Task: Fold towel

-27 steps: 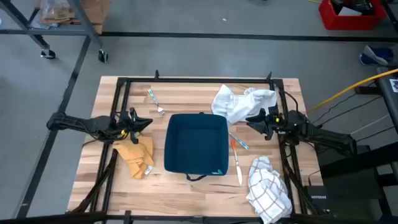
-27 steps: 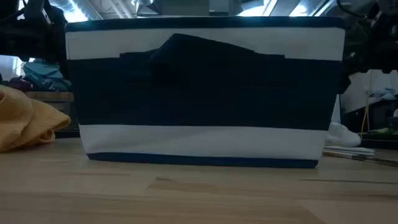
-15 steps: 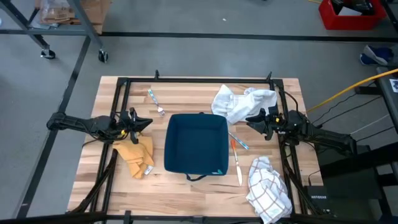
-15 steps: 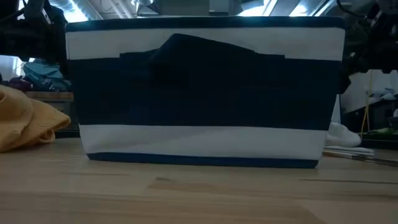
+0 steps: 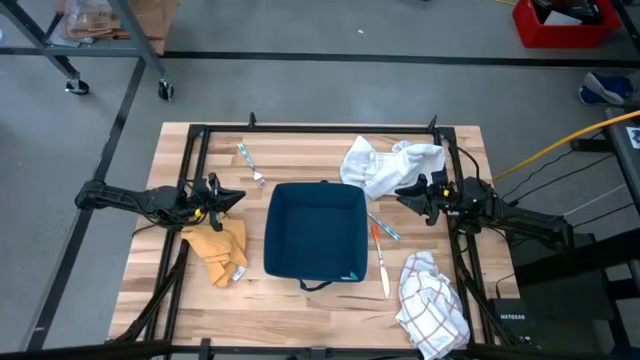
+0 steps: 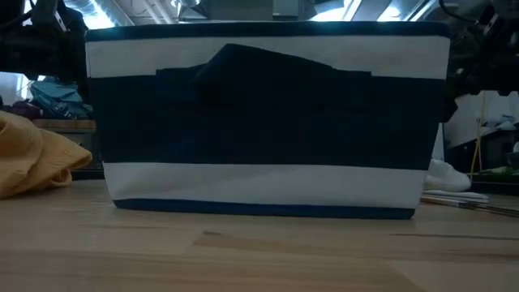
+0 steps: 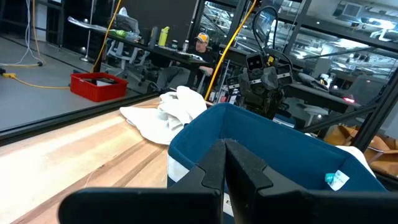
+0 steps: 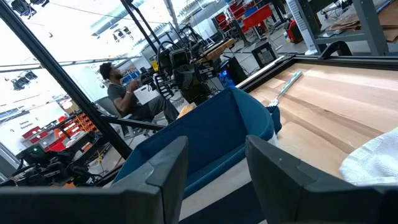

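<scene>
Between the blue bin [image 5: 314, 231] and the counter [image 5: 300, 300] edges, three crumpled towels: white towel [image 5: 385, 165] beside the released right pincer [image 5: 408, 196], yellow towel [image 5: 216, 250] under the clenched left pincer [image 5: 232, 197], checked towel [image 5: 430, 300] apart; probably soft, light, floppy, best pinched at a corner.

Grey floor [image 5: 330, 90], red bin [image 5: 565, 22]

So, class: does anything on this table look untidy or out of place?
Yes. All three towels lie crumpled: the white towel behind the blue bin, the checked towel at the front right, the yellow towel on the left. Loose utensils lie scattered beside the bin.
</scene>
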`<state>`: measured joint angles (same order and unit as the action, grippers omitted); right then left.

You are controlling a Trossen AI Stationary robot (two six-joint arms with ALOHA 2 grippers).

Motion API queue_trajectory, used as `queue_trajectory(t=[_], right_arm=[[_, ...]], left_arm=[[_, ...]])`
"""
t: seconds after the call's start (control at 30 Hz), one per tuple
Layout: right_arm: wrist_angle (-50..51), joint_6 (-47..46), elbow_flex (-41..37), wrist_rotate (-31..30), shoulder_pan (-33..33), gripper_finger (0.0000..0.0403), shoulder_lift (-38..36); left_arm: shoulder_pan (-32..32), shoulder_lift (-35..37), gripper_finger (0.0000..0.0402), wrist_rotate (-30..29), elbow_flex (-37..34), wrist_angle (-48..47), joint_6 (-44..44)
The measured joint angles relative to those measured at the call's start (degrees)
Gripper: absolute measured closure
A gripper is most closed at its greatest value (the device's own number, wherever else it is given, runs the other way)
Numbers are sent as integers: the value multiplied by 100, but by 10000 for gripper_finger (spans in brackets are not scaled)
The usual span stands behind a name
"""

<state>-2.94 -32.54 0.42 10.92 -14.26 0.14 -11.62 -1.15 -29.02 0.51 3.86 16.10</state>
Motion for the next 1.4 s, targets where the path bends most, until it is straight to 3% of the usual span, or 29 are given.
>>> queue_trajectory(t=[0.3, 0.53, 0.83, 0.93, 1.17, 1.4], right_arm=[[0, 0, -2, -21, 0, 235, 0], [47, -37, -2, -1043, -2, 235, -2], [-20, -203, 0, -1271, -2, 235, -2], [-21, -203, -2, -1331, -2, 235, -2], [-32, -296, -2, -1331, 0, 235, -2], [-39, -811, -1, -1289, 0, 235, 0]], left_arm=[[0, -1, 398, 1, 1, 0, -1], [0, 0, 398, 0, 0, 0, -2], [9, -2, 398, -107, 0, 89, -113], [9, 0, 398, -126, 1, 520, 333], [11, 0, 398, -164, 0, 1135, 394], [11, -2, 398, -114, 0, 1308, 1683]])
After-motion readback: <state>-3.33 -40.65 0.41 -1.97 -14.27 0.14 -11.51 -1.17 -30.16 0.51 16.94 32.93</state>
